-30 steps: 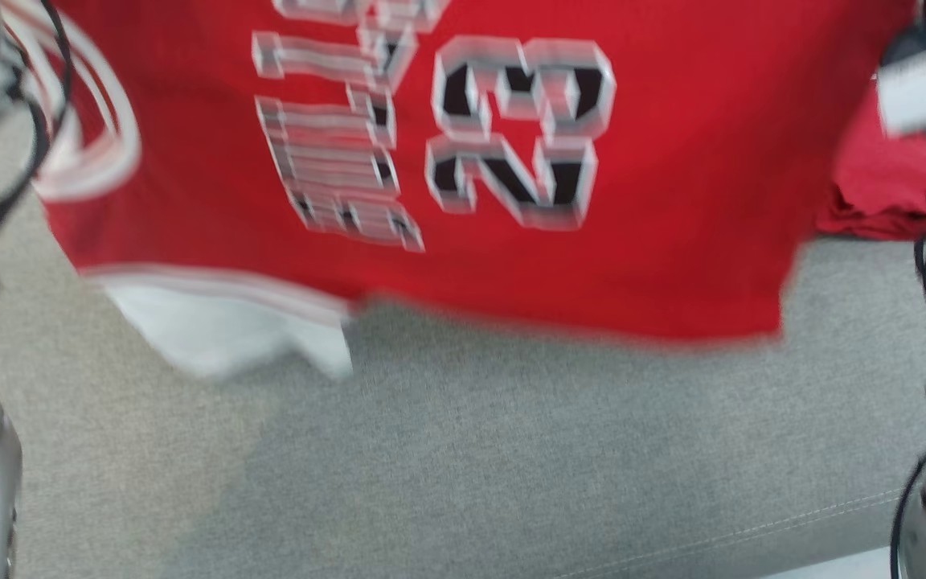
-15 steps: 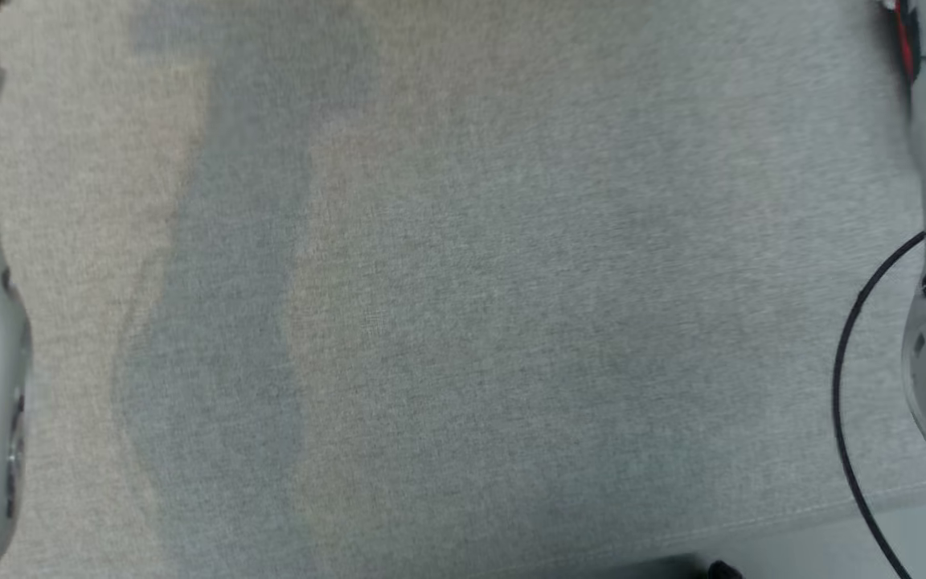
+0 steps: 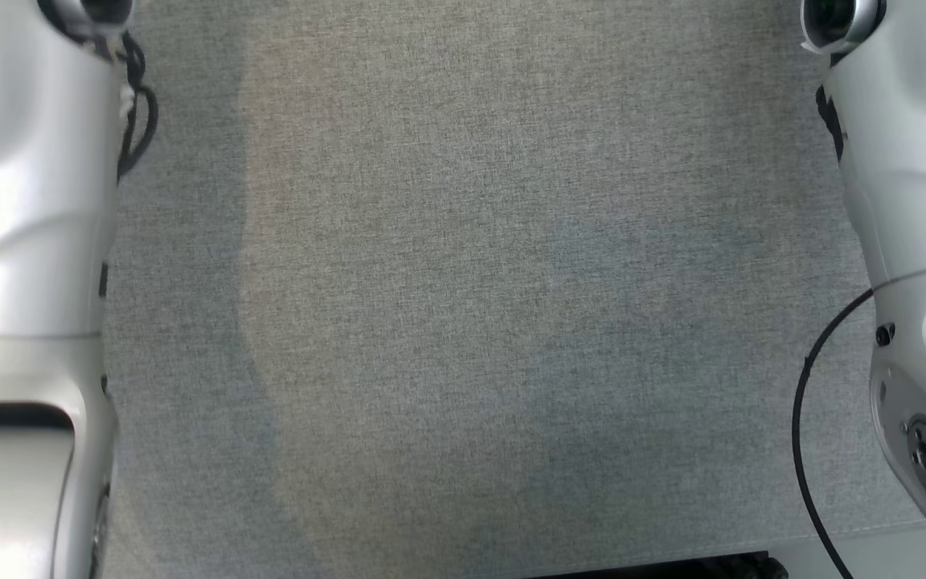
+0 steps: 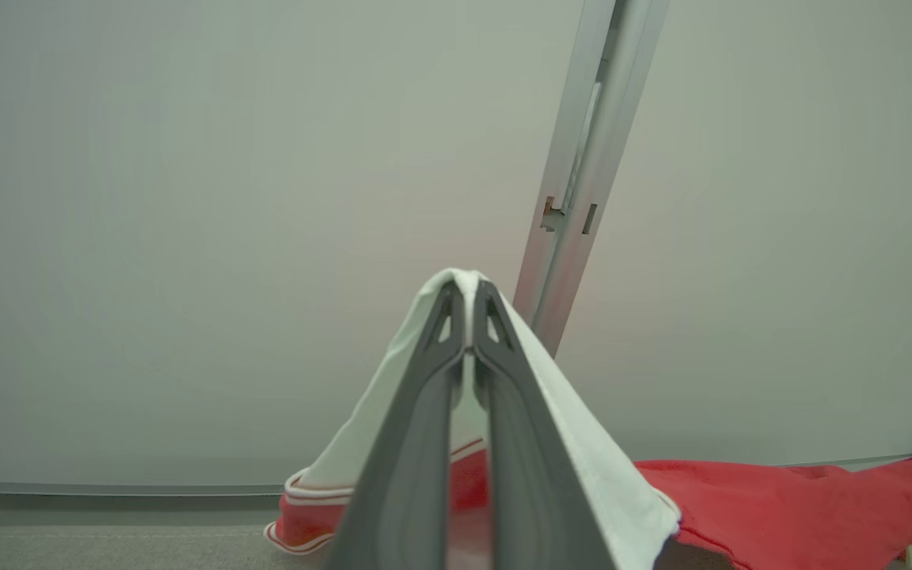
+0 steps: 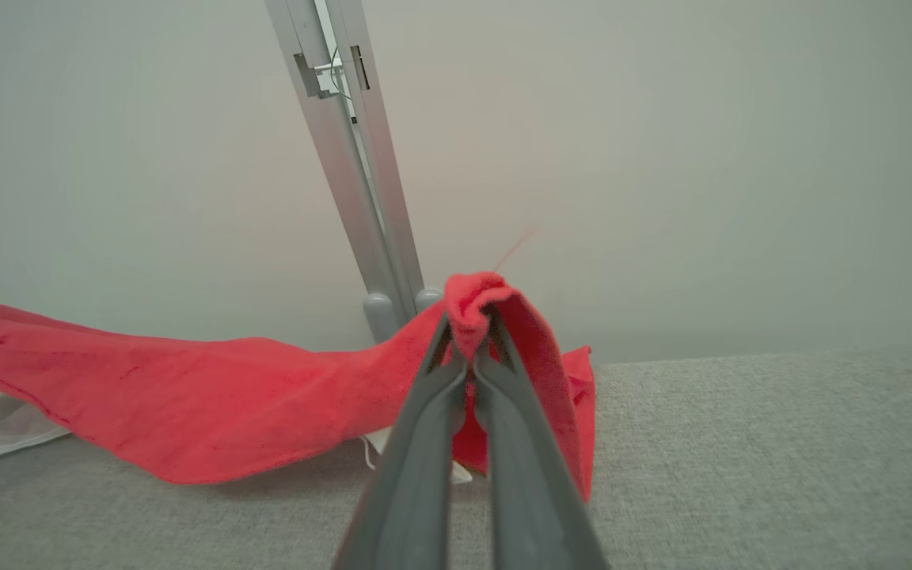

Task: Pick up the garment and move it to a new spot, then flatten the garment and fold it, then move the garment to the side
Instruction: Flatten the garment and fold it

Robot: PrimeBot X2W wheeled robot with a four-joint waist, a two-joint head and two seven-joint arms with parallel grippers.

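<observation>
Garment [image 5: 210, 380]: red cloth with white trim and a white panel, a small tag at one edge. One red corner is bunched and pinched in the right gripper [image 5: 468, 332]. A white part is draped over and nipped by the left gripper [image 4: 468, 297]. Between them it sags slack and creased, its low folds on the grey fabric surface [image 5: 741, 459].

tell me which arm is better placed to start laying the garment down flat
Right, probably: the right gripper is shut on the red garment with the grey surface spread close below it, while the left gripper, shut on the white edge, sees little surface. Both likely lower together.
</observation>
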